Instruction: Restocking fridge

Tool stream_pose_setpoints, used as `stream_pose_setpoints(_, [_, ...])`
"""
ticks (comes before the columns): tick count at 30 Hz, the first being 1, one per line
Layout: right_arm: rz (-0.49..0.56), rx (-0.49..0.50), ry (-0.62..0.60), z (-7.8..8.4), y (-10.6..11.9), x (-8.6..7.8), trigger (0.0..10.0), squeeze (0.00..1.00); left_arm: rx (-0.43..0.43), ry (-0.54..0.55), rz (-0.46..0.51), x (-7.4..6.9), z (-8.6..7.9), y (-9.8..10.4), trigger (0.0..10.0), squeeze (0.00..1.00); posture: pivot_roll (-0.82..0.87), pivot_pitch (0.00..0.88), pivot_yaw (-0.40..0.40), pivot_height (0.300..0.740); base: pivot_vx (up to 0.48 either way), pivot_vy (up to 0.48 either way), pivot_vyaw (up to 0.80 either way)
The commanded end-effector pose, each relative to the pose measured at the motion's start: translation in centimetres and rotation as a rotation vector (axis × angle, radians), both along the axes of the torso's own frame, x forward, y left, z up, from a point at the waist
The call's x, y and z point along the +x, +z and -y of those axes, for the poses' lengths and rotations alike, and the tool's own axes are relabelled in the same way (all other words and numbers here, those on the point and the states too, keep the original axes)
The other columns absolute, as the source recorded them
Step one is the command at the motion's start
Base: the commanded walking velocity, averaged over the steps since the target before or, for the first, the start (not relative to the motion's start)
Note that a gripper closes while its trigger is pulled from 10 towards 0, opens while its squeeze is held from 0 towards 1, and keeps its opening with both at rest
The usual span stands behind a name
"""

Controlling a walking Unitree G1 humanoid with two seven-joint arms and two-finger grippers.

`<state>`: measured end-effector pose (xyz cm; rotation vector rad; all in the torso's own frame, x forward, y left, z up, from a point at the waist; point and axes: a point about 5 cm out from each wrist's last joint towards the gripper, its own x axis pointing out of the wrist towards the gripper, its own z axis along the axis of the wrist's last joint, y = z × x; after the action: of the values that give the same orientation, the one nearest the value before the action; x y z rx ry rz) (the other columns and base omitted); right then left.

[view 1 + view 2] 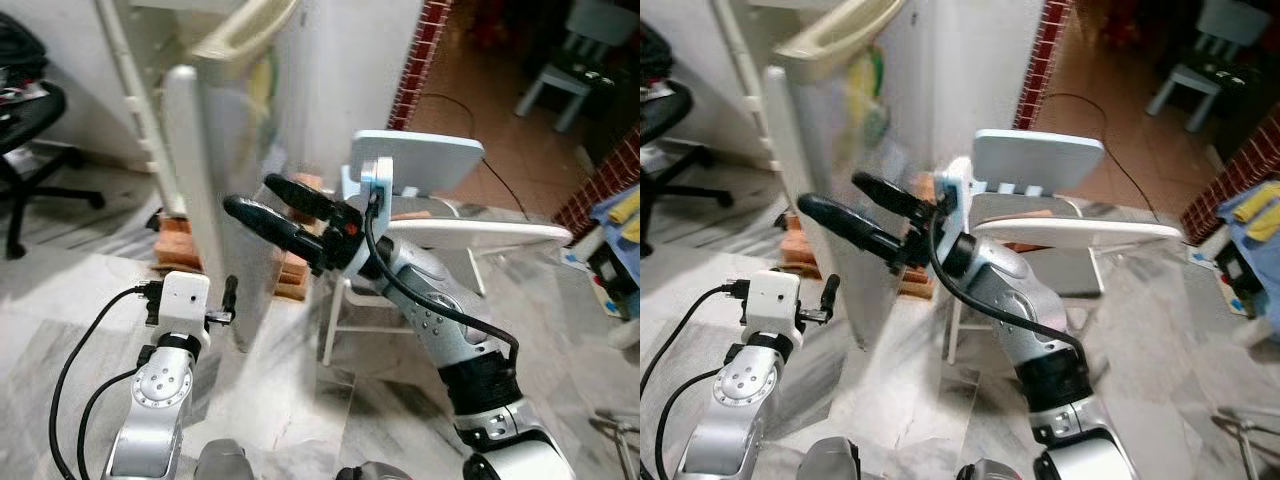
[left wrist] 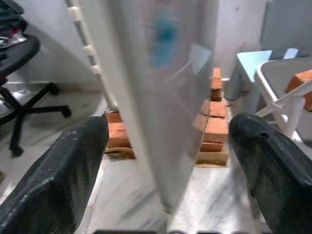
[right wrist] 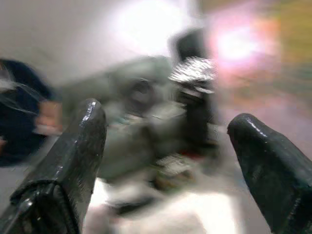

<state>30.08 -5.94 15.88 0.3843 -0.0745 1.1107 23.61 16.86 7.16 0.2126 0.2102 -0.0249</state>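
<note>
The fridge (image 1: 330, 70) stands ahead, a tall white box with smooth flat walls, and its door (image 1: 205, 190) is swung open toward the robot, so that the thin edge faces the camera. The fridge rests on stacks of rough orange bricks (image 2: 214, 131). The floor (image 1: 60, 300) is glossy grey marble. To the right stands a small white plastic chair (image 1: 450, 235) with a rounded back. A black office chair (image 1: 30, 150) stands far left.

The right gripper (image 1: 262, 200) is raised near the door edge, its two long black fingers apart and holding nothing. The left gripper (image 2: 165, 161) is low, with its fingers wide apart on either side of the door edge, not touching it.

I think the risk is a collision: the views are blurred, so if the robot moves forward, an arm may hit the light door or the chair. The polished floor may also be slippery.
</note>
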Motion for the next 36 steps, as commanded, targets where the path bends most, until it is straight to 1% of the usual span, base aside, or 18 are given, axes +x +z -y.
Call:
stream_pose_setpoints(1, [0.004, -0.072, -0.098, 1.6, -1.1, 0.1, 10.0, 0.00, 0.001, -0.029, -0.004, 0.3, 0.4, 0.1, 10.0, 0.00, 0.17, 0.019, -0.076, 0.740, 0.000, 0.000, 0.00])
stream_pose_setpoints(3, [-0.003, -0.125, -0.165, 2.3, -1.4, -0.3, 10.0, 0.00, -0.001, -0.032, -0.004, 0.4, 0.3, 0.1, 10.0, 0.00, 0.16, 0.016, -0.071, 0.740, 0.000, 0.000, 0.00])
stream_pose_setpoints(5, [0.028, -0.179, -0.248, 2.7, -1.8, -0.4, 10.0, 0.00, 0.004, -0.030, 0.000, 0.5, 0.3, 0.1, 10.0, 0.00, 0.16, 0.012, -0.068, 0.740, 0.000, 0.000, 0.00])
stream_pose_setpoints(7, [0.039, -0.196, -0.328, 3.0, -2.0, -0.4, 10.0, 0.00, 0.025, 0.000, 0.005, 0.6, 0.1, 0.2, 10.0, 0.00, 0.16, 0.011, -0.067, 0.740, 0.000, 0.000, 0.00])
stream_pose_setpoints(8, [0.037, -0.200, -0.412, 3.5, -2.2, -0.3, 10.0, 0.00, 0.021, 0.026, 0.004, 0.7, -0.2, 0.2, 10.0, 0.00, 0.16, 0.009, -0.069, 0.740, 0.000, 0.000, 0.00])
stream_pose_setpoints(9, [0.037, -0.200, -0.412, 3.5, -2.2, -0.3, 10.0, 0.00, 0.021, 0.026, 0.004, 0.7, -0.2, 0.2, 10.0, 0.00, 0.16, 0.009, -0.069, 0.740, 0.000, 0.000, 0.00])
stream_pose_setpoints(10, [0.021, -0.223, -0.526, 4.3, -2.8, -0.4, 10.0, 0.00, 0.013, 0.055, 0.016, 0.7, -0.5, 0.4, 10.0, 0.00, 0.17, 0.007, -0.073, 0.740, 0.000, 0.000, 0.00])
stream_pose_setpoints(11, [-0.011, -0.217, -0.608, 5.1, -3.4, -0.5, 10.0, 0.00, 0.004, 0.074, 0.035, 0.8, -0.7, 0.7, 10.0, 0.00, 0.17, 0.006, -0.077, 0.740, 0.000, 0.000, 0.00])
stream_pose_setpoints(12, [-0.029, -0.208, -0.644, 5.4, -3.8, -0.7, 10.0, 0.00, 0.002, 0.073, 0.038, 0.8, -0.8, 0.8, 10.0, 0.00, 0.17, 0.006, -0.077, 0.740, 0.000, 0.000, 0.00])
stream_pose_setpoints(13, [-0.029, -0.208, -0.644, 5.4, -3.8, -0.7, 10.0, 0.00, 0.002, 0.073, 0.038, 0.8, -0.8, 0.8, 10.0, 0.00, 0.17, 0.006, -0.077, 0.740, 0.000, 0.000, 0.00])
stream_pose_setpoints(14, [-0.046, -0.224, -0.691, 5.9, -4.3, -1.0, 10.0, 0.00, 0.002, 0.066, 0.037, 0.8, -0.7, 0.7, 10.0, 0.00, 0.16, 0.005, -0.077, 0.740, 0.000, 0.000, 0.00])
stream_pose_setpoints(15, [-0.052, -0.237, -0.712, 6.1, -4.5, -1.2, 10.0, 0.00, 0.001, 0.061, 0.037, 0.8, -0.7, 0.7, 10.0, 0.00, 0.16, 0.004, -0.076, 0.740, 0.000, 0.240, 0.00])
stream_pose_setpoints(18, [-0.066, -0.245, -0.730, 6.2, -4.9, -1.6, 10.0, 0.00, 0.007, 0.034, 0.036, 0.9, -0.3, 0.6, 10.0, 0.00, 0.15, 0.005, -0.075, 0.740, 0.000, 0.273, 0.00])
stream_pose_setpoints(21, [-0.068, -0.248, -0.761, 6.4, -5.1, -1.6, 10.0, 0.00, 0.007, 0.014, 0.037, 1.1, 0.0, 0.6, 10.0, 0.00, 0.14, 0.004, -0.069, 0.740, 0.000, 0.300, 0.00])
stream_pose_setpoints(31, [-0.072, -0.271, -0.809, 6.6, -5.4, -1.4, 10.0, 0.00, 0.004, -0.004, 0.038, 1.4, 0.3, 0.6, 10.0, 0.00, 0.14, 0.001, -0.069, 0.740, 0.000, 0.426, 0.00])
stream_pose_setpoints(36, [-0.101, -0.270, -0.828, 6.7, -5.9, -1.4, 10.0, 0.00, 0.002, -0.003, 0.041, 1.4, 0.3, 0.6, 10.0, 0.00, 0.14, 0.002, -0.068, 0.740, 0.000, 0.480, 0.00])
